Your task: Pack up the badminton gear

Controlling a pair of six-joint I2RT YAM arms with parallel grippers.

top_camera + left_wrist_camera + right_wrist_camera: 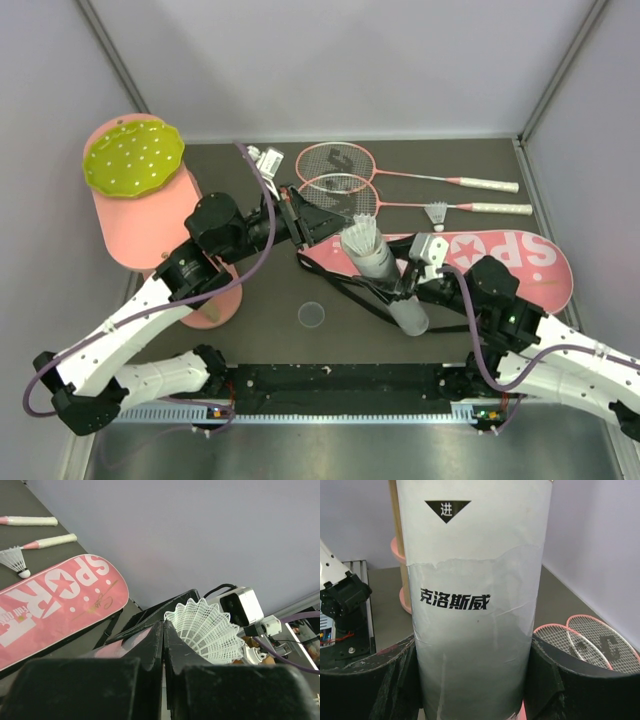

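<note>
My right gripper (400,293) is shut on the white tube (385,280) and holds it tilted above the pink "SPORT" bag (505,262); in the right wrist view (472,680) its fingers clamp the tube (475,595). A white shuttlecock (360,235) sticks out of the tube's far end. My left gripper (335,231) is shut, its tips at the skirt of that shuttlecock (205,630), with nothing seen between them (164,624). Two pink rackets (345,172) lie at the back. Another shuttlecock (436,212) lies by their handles.
The big pink tiered shelf with the yellow-green dotted disc (132,158) lies at the left. A small round clear lid (312,314) lies near the front middle. The bag's black straps (345,285) trail under the tube. Grey walls close in the table.
</note>
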